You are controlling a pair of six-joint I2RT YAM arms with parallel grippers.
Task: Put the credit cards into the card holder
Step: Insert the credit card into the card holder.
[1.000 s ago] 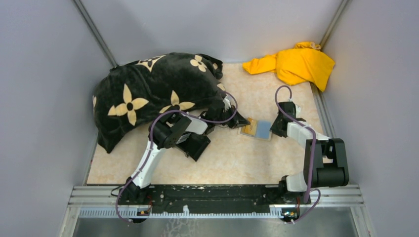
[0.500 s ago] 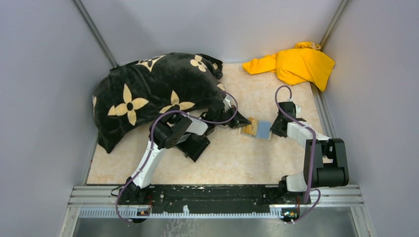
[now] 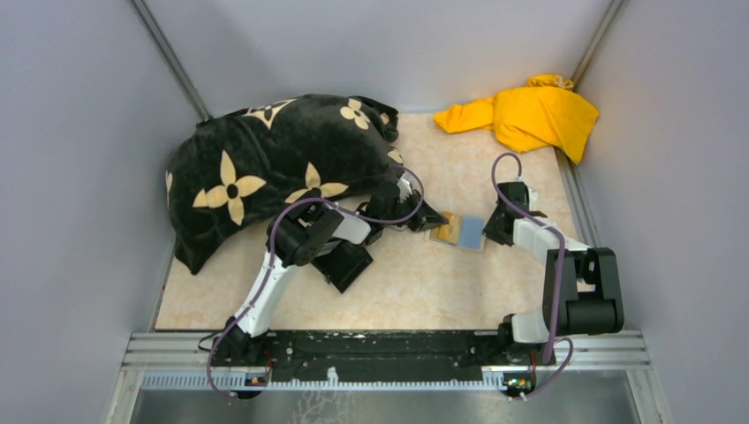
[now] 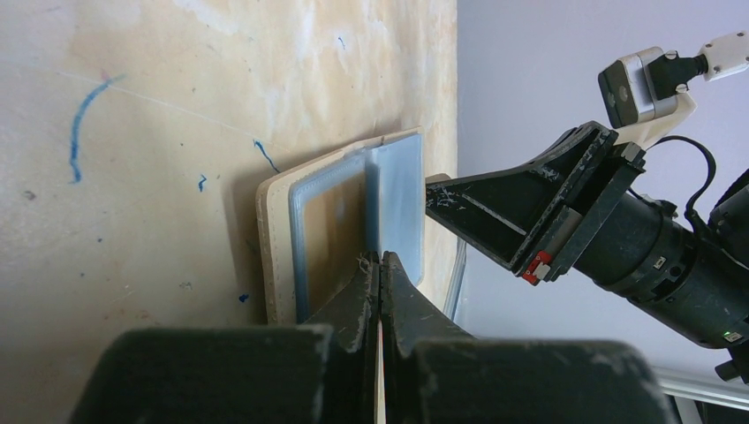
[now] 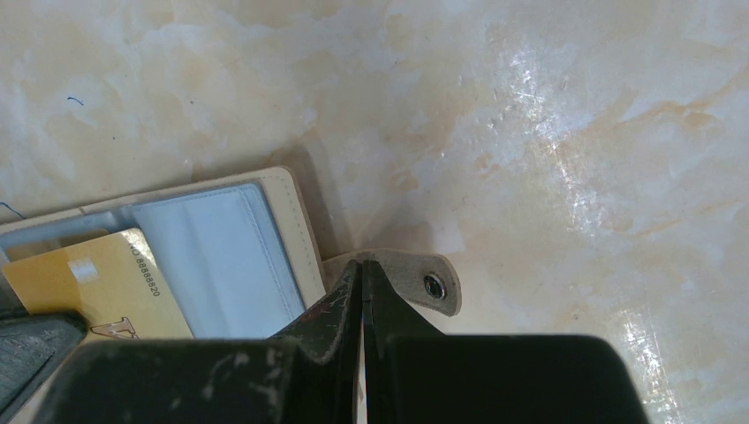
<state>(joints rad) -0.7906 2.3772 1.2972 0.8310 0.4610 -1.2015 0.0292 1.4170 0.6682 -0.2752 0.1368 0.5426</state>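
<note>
1. While its jaws stand pressed together, the left gripper (image 4: 380, 258) points its tip at the fold of the open card holder (image 4: 276, 238); whether it pinches anything cannot be told.
2. The right gripper (image 5: 362, 263), likewise closed, rests its tip on the clasp tab (image 5: 428, 284).
3. Seen from above, the clasp tab is at the card holder's 3 o'clock.
4. The gold card (image 5: 88, 283), its digits reading roughly "88888520", lies over the card holder's 9 o'clock half.
5. The card holder lies mid-bench (image 5: 548, 132); a floral pillow (image 3: 265, 159) is at 10 o'clock and a yellow cloth (image 3: 530, 115) at 1.

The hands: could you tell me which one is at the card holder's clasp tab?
The right hand, tips at the clasp tab; the left hand is at the opposite edge of the card holder.
</note>
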